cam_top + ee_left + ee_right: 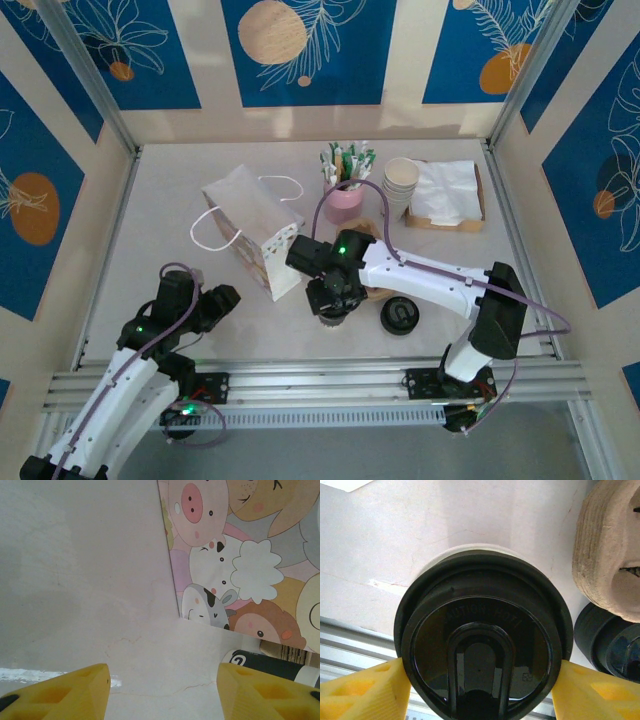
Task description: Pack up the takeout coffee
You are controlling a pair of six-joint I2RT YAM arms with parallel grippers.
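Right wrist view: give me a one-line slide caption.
Right gripper clamps the takeout coffee by its black lid, with the pulp cup tray and a black lid stack alongside.

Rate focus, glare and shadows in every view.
Top external: even light, sharp, shadows faint around the paper bag. Left wrist: bag print crisp, tabletop pale and washed out. Right wrist: the takeout coffee sits close to the lens, faint sheen on its black lid, embossed lettering barely legible.
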